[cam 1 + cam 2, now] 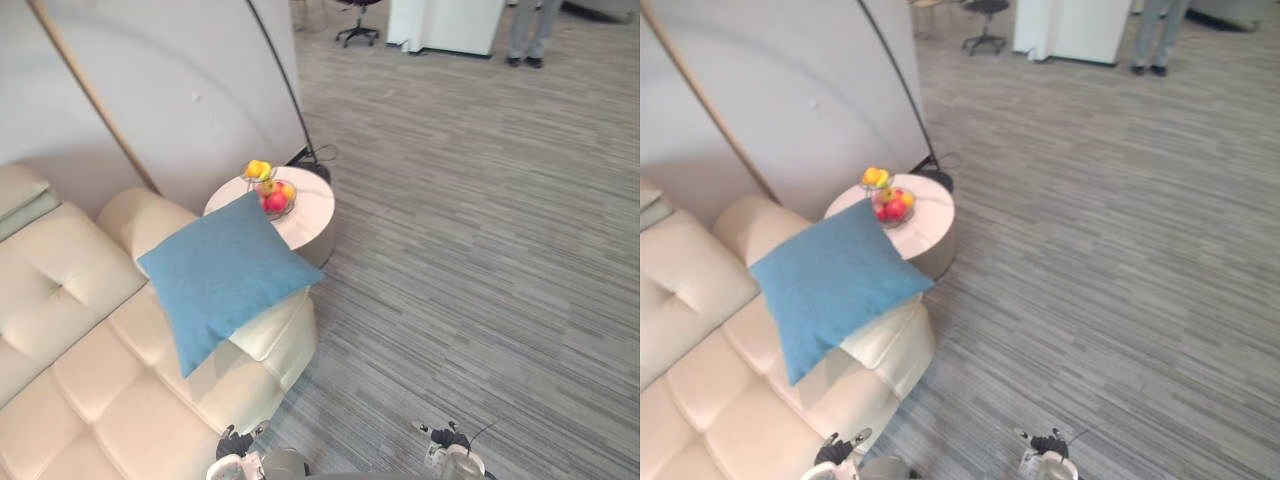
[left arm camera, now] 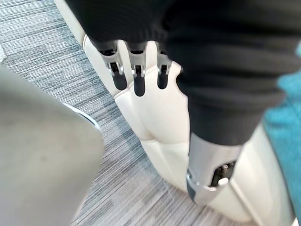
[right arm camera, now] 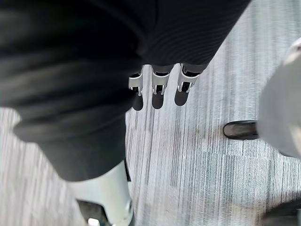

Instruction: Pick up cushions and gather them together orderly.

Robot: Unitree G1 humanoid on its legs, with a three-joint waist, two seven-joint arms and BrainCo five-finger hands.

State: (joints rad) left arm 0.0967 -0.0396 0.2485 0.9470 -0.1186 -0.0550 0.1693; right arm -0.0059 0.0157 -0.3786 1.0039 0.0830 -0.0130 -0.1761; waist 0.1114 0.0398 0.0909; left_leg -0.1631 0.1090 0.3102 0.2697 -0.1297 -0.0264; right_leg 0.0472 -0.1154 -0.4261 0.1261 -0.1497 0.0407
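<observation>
**Risk: knocking the fruit bowl (image 1: 275, 197) while lifting the blue cushion (image 1: 225, 275)**

Your left hand (image 2: 138, 77) is hanging with its fingers relaxed and empty, fingertips just off the sofa (image 2: 155, 117) end. Your right hand (image 3: 160, 87) is dangling likewise over carpet (image 3: 188, 155). Well beyond both hands' fingertips, the blue cushion is lying on the sofa arm, its corner just beside the fruit bowl.

The left hand (image 2: 207, 103) wears a dark ribbed cover (image 2: 127, 21), matt black with fine ridges running across it. Below its edge sits a row of silver fingers (image 2: 139, 77), each with black insets and a rounded dark tip. The thumb (image 2: 207, 160) is a stout silver-grey piece with a small pale round fitting. The right hand (image 3: 70, 103) looks the same, with a black ribbed cover, silver dark-tipped fingers (image 3: 159, 87) and a pale silver thumb (image 3: 106, 193).
</observation>
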